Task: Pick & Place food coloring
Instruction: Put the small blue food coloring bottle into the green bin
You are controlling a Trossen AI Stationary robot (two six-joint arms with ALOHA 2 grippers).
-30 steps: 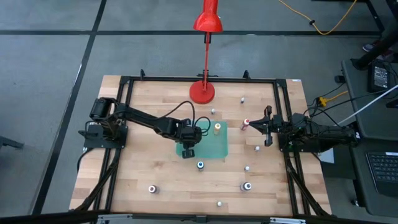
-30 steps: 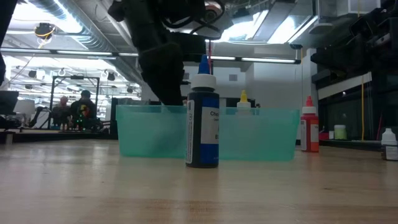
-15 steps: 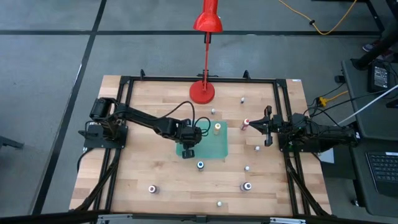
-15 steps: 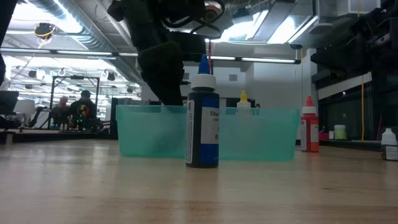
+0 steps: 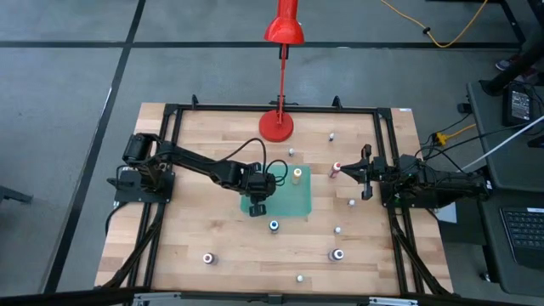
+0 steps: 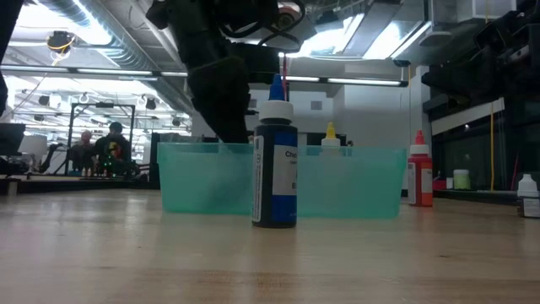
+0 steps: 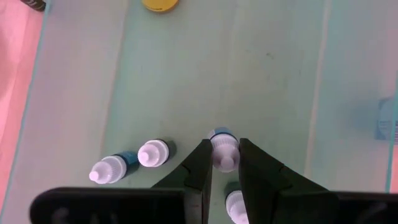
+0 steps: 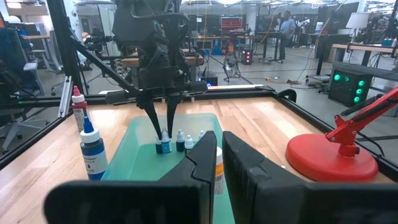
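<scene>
A shallow green tray (image 5: 293,200) lies mid-table with several tiny food coloring bottles standing in it. My left gripper (image 5: 256,209) reaches down into the tray's near left corner and is shut on one bottle with a white cap and blue body (image 7: 223,151). Two white-capped bottles (image 7: 153,152) (image 7: 107,169) stand beside it, and another (image 7: 235,204) stands close behind the fingers. A yellow-capped bottle (image 5: 297,174) stands on the tray's far side. My right gripper (image 5: 365,174) waits shut at the table's right edge, holding nothing. My left gripper pinches the bottle's white cap (image 7: 224,157) between its two fingers. The fingers (image 8: 153,121) come steeply from above, slanting down from the table's left. The bottle (image 8: 164,145) stands upright, its base on the tray floor.
Loose bottles dot the wood: a blue-capped one (image 5: 274,225) just near the tray, others near the front edge (image 5: 208,257) (image 5: 337,254) and right side (image 5: 351,202). A red one (image 5: 337,167) stands by my right gripper. A red lamp's round base (image 5: 276,126) stands beyond the tray.
</scene>
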